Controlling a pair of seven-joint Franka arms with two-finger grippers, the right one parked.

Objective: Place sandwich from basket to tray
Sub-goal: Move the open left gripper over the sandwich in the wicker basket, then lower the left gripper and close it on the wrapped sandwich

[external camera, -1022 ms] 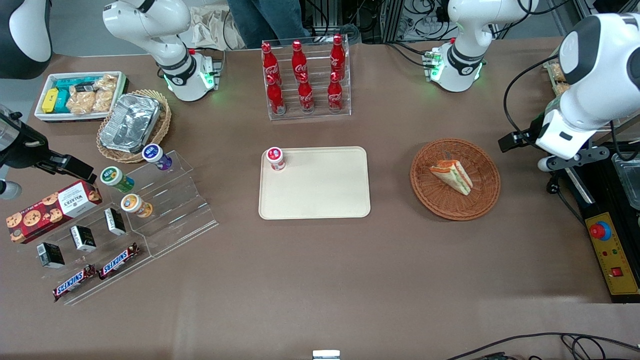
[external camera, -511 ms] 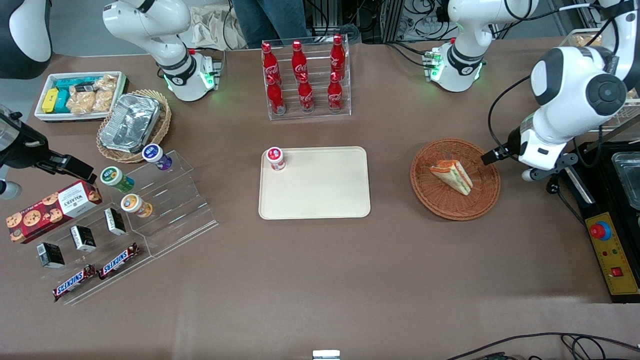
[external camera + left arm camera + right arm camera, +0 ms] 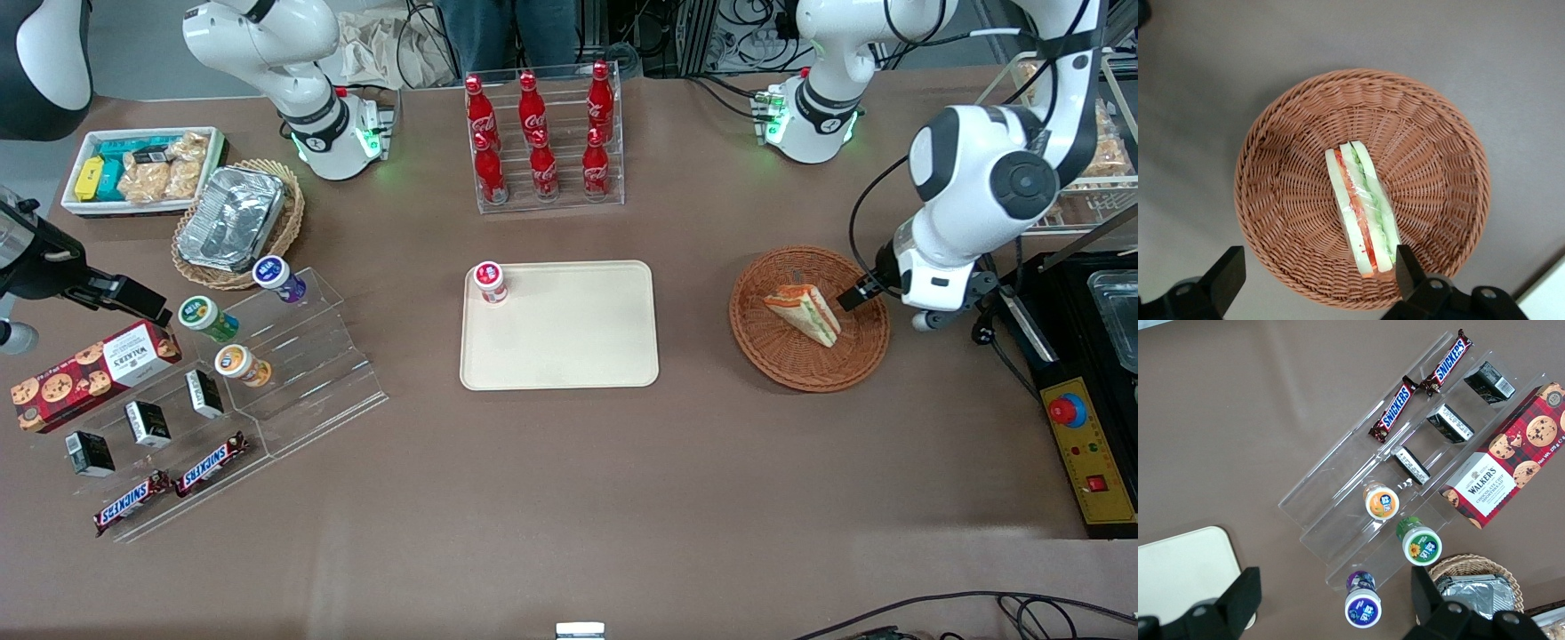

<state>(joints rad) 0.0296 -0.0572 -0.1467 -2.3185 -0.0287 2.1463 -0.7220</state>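
Wicker basket (image 3: 809,317) holds the sandwich (image 3: 1361,208), ungrasped. Your gripper (image 3: 1318,280) hovers above it, jaws spread wide with nothing between them. Grasp, lift and transfer to the cream tray (image 3: 569,342) all remain.

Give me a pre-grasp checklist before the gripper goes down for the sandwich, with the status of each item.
1. Gripper open: ok, the fingers stand wide apart in the wrist view.
2. Gripper over the basket: ok, it hangs above the rim nearest the working arm.
3. Sandwich in the basket, nothing on it: ok.
4. Fingers astride the sandwich: not ok; one finger sits by the wedge's end, so the gripper looks off-centre.
5. Free room on the tray: ok, only a small red-lidded cup stands in one corner.
6. Height above the sandwich: still well above it.
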